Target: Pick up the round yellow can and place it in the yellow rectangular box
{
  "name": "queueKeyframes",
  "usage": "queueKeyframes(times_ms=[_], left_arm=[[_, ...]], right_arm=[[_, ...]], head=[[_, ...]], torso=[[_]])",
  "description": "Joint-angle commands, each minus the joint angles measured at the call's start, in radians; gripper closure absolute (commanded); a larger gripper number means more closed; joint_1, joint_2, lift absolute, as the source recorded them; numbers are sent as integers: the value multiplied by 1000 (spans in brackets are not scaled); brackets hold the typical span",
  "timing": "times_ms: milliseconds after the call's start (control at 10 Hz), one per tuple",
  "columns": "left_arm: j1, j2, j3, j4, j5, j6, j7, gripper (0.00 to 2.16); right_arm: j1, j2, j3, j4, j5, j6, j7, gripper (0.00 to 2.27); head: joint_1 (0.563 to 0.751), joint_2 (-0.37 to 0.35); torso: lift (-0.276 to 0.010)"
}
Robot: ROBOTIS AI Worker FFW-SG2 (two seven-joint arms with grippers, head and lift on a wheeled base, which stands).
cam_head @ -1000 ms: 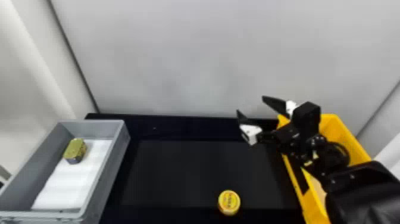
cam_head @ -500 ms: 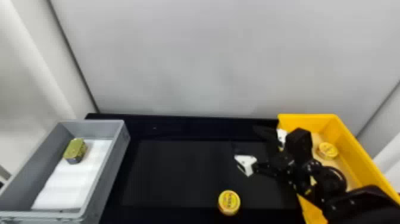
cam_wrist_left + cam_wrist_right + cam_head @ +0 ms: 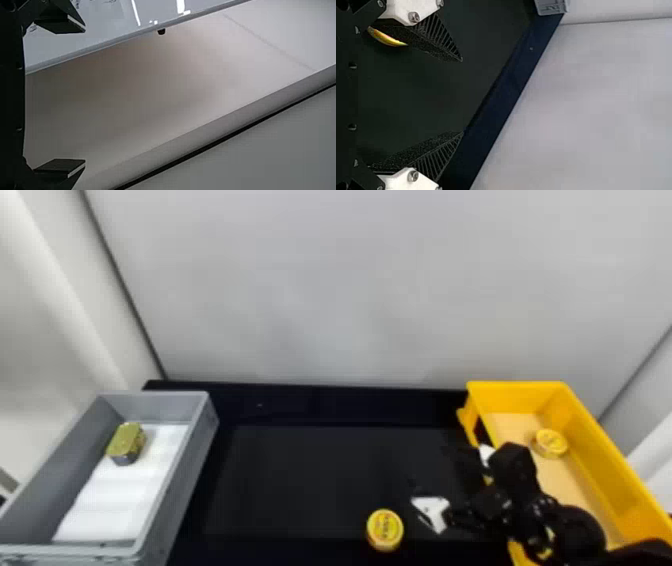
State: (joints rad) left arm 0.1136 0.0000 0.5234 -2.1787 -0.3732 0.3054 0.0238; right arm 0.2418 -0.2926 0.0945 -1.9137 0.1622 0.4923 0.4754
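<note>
Your round yellow can [image 3: 385,530] sits lid up on the matte black table [image 3: 320,480], outside the right gripper's [image 3: 427,465] jaws, near one finger. Those jaws are spread wide, empty; ribbed, wedge-shaped black fingers [image 3: 441,37], white mounts. Second yellow can [image 3: 550,442] lies in your yellow rectangular box [image 3: 595,440]. Left gripper [image 3: 85,95]: spread, empty

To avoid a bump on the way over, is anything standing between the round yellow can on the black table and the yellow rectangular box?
Yes: in the head view, the right gripper, then the box's left wall.
</note>
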Motion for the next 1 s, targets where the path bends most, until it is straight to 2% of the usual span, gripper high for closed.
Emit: queueKeyframes(times_ms=[0, 400, 600, 900], left_arm=[[-2, -3, -2, 7, -3, 2, -7, 93], [-25, -3, -23, 28, -6, -6, -13, 93], [-49, -3, -22, 37, -23, -15, -33, 93], [-65, -3, -17, 53, -36, -25, -50, 93]], right_arm=[[30, -7, -13, -11, 59, 43, 69, 153], [16, -91, 64, 13, 117, 34, 71, 168], [-30, -102, 134, 56, 131, 7, 72, 168], [-61, -83, 192, 65, 102, -7, 57, 168]], head=[[694, 14], [694, 14], [694, 14], [694, 14]], torso=[[-56], [-56], [-56], [-56]])
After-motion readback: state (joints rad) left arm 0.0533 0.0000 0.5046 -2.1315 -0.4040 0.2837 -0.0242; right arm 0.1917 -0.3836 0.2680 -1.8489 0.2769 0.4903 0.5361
